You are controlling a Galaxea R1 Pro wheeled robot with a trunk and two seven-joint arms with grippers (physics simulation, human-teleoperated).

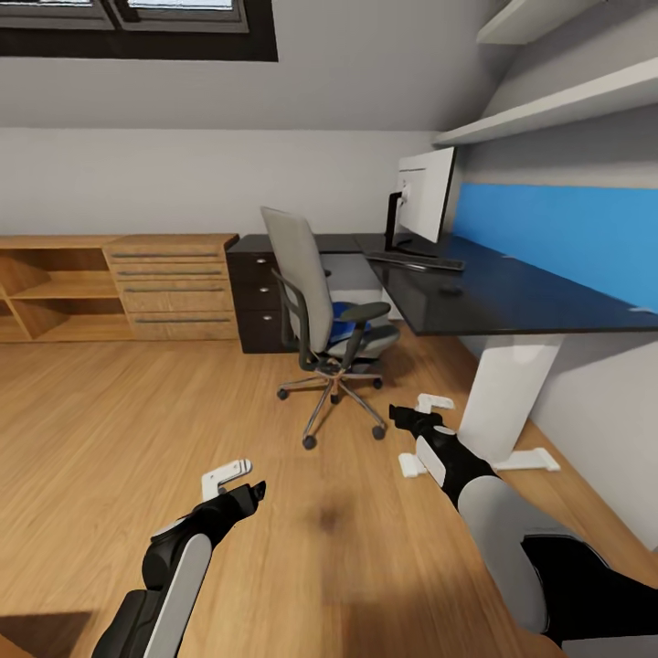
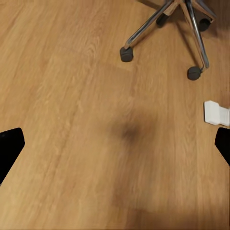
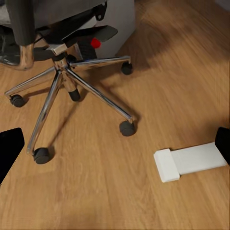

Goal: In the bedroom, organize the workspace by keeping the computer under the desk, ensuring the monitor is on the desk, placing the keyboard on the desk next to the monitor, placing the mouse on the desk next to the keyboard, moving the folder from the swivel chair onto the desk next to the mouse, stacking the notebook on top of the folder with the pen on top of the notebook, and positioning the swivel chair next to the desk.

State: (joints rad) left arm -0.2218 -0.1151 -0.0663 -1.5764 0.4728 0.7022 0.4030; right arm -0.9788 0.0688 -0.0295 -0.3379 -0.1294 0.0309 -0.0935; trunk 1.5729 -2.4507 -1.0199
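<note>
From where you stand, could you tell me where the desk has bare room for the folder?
The desk looks bare along its near end, from a small dark item toward the near edge by the blue wall panel. It is crowded at the far end, where the monitor and keyboard sit.

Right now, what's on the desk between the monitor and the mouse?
In the head view, the keyboard lies on the desk between the monitor and the mouse.

One chair (image 1: 315, 311), one monitor (image 1: 425, 196) and one keyboard (image 1: 416, 261) are at the one desk (image 1: 512, 297). One folder (image 1: 344, 322) lies on the chair. Two shelves (image 1: 548, 105) hang above the desk.
</note>
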